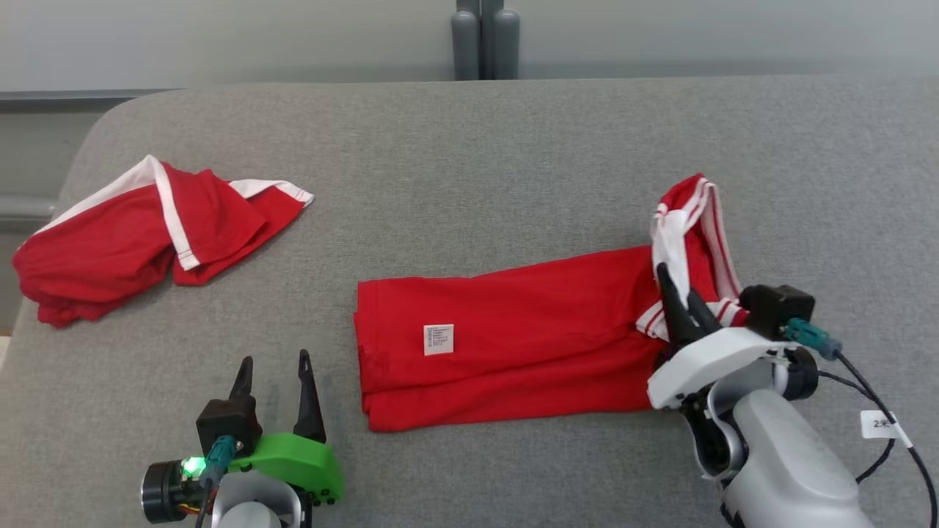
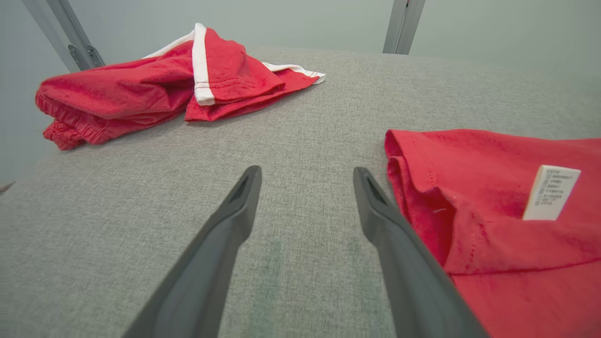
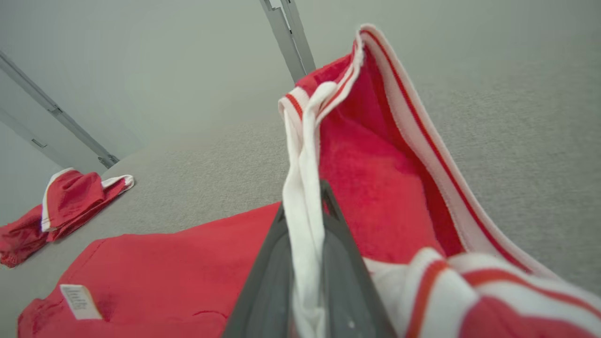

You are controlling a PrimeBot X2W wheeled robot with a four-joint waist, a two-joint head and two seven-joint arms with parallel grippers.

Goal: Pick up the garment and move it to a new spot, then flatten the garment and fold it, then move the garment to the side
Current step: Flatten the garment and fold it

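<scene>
The garment (image 1: 513, 337) is a red shirt with white striped trim, folded into a long band across the middle of the grey surface, a white label on top. My right gripper (image 1: 678, 297) is shut on the white collar trim at its right end, which stands lifted off the surface. Seen from the right wrist, the white trim (image 3: 303, 225) runs up between the dark fingers (image 3: 267, 272). My left gripper (image 1: 273, 381) is open just left of the garment's left edge (image 2: 399, 159), fingers (image 2: 225, 225) a little above the bare surface, nothing between them.
A second red garment with white stripes (image 1: 139, 235) lies crumpled at the far left, near the surface's rounded corner (image 2: 155, 89). Grey padded surface (image 1: 477, 161) stretches wide behind the shirt. A grey post (image 1: 484, 40) stands beyond the far edge.
</scene>
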